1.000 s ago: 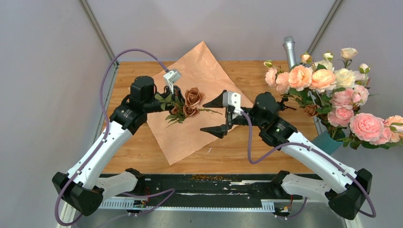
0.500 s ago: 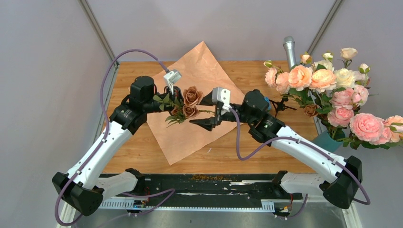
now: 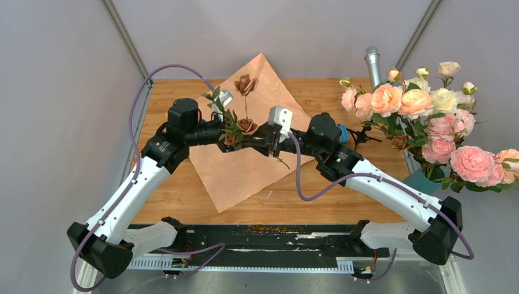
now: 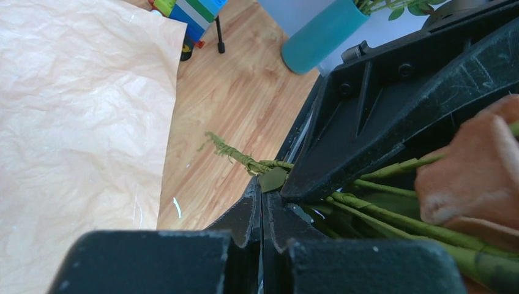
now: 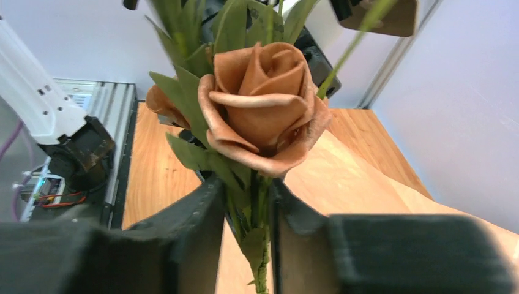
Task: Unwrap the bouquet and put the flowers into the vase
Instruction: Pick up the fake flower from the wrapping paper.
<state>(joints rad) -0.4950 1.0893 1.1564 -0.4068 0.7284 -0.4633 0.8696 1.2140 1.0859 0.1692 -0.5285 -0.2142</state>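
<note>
Your left end effector (image 4: pixel 263 202) pinches the flowers (image 5: pixel 263 110). The right end effector (image 5: pixel 245 214), narrow, straddles their stems, well left of the vase (image 4: pixel 321 37); grip unclear.

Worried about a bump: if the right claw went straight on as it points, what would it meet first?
The rose, whose stems already stand between its fingers; likely the left claw just behind, though depth is unclear.

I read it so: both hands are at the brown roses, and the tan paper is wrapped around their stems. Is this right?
No. The left hand and right hand are at the brown roses, but the top view shows the tan paper spread open beneath them.
</note>
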